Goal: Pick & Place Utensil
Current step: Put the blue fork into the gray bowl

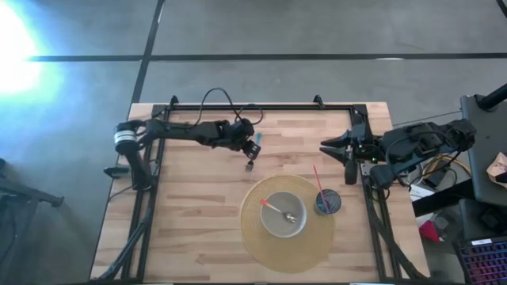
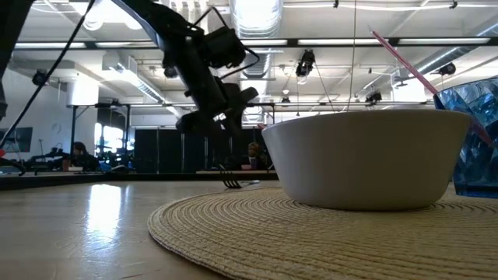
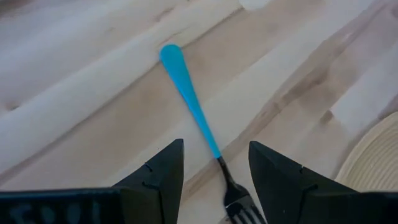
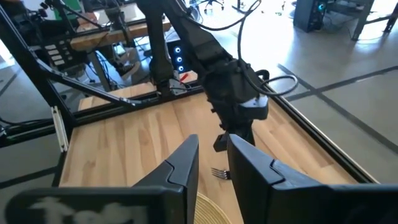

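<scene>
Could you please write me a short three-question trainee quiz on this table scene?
1. True or false: the left gripper stands open over the blue-handled fork lying on the wooden table.
2. What lies in the grey bowl on the round woven placemat? A) a knife B) an orange-handled spoon C) nothing
3. Which container holds the pink straw?

Key: 1 true. 2 B. 3 the blue cup beside the bowl.
</scene>
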Robot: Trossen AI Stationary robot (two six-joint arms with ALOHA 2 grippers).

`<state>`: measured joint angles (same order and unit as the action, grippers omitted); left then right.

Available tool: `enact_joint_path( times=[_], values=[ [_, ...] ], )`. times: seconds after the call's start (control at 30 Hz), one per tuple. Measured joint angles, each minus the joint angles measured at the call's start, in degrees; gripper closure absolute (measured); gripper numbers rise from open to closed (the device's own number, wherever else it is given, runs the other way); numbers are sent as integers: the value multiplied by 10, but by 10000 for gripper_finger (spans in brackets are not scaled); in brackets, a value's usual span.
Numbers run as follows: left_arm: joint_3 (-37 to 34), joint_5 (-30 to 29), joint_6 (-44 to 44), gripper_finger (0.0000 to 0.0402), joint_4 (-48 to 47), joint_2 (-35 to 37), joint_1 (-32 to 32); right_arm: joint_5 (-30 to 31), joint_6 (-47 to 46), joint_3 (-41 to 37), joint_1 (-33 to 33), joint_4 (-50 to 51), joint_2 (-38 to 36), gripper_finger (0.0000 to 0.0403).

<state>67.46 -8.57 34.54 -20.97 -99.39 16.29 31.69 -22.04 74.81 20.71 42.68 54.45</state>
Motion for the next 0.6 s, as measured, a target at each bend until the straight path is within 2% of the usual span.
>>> enact_joint_path(
  times=[0.23, 0.6],
  values=[
    [30, 31, 0, 230, -16, -46, 0, 0, 0, 0, 0, 0, 2, 312],
    [34, 31, 1, 230, -14, -68, -1, 0, 2, 0, 0, 4, 5, 327]
  ],
)
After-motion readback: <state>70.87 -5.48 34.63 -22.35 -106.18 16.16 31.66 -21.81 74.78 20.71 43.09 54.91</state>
